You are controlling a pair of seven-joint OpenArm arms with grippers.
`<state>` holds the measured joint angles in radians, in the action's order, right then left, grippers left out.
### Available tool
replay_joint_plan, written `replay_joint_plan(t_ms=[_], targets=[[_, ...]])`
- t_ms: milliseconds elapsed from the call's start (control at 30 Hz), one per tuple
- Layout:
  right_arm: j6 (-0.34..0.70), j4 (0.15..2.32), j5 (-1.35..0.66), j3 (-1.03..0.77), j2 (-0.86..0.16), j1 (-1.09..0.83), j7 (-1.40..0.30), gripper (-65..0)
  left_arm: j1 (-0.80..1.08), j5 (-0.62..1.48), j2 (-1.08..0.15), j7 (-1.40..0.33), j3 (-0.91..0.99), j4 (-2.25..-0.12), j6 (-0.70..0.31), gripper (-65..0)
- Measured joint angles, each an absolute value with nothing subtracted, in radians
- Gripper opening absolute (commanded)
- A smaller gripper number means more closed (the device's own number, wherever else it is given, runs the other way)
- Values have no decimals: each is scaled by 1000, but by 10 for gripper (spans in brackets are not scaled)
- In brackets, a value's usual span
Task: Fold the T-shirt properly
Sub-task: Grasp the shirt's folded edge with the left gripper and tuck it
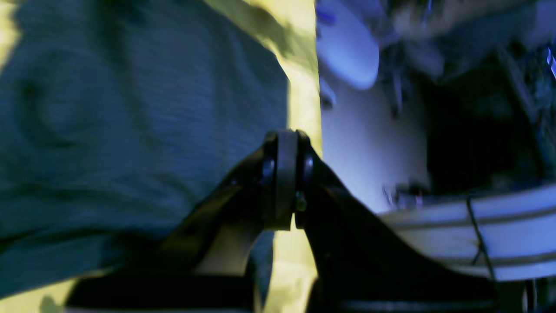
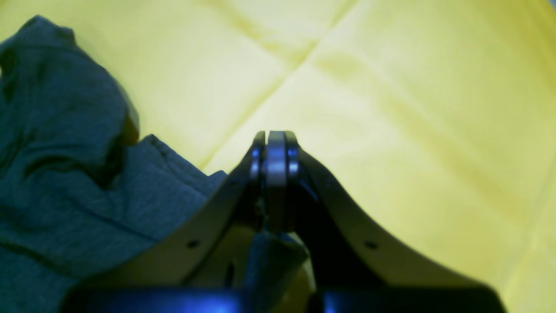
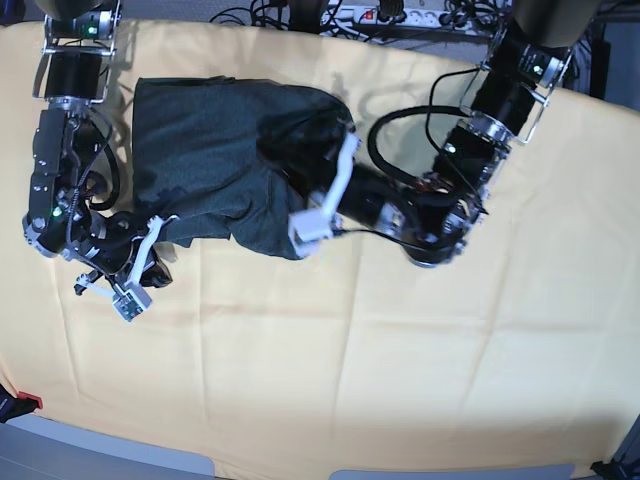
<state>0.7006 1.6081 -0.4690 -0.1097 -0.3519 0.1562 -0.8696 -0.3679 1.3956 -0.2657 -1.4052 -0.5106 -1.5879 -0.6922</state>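
Observation:
The dark charcoal T-shirt (image 3: 210, 160) lies bunched on the yellow cloth (image 3: 350, 350) at the back left in the base view. My left gripper (image 3: 305, 235) is at the shirt's right part. In the blurred left wrist view it (image 1: 280, 139) is shut, with shirt fabric (image 1: 130, 130) to its left and a fold of it between the fingers. My right gripper (image 3: 128, 298) is at the shirt's front left corner. In the right wrist view it (image 2: 269, 139) is shut, with shirt fabric (image 2: 87, 182) to its left and a fold caught between the fingers lower down.
The yellow cloth (image 2: 391, 108) covers the whole table. A power strip and cables (image 3: 385, 14) lie along the back edge. The table's right edge and blurred white and dark equipment (image 1: 499, 234) show in the left wrist view.

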Motion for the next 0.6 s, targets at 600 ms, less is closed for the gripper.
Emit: replay_joint_plan(t_ms=[600], targets=[[700, 1558, -463, 68, -498, 167, -878, -650, -369, 1098, -266, -1343, -845, -1649, -693, -650]])
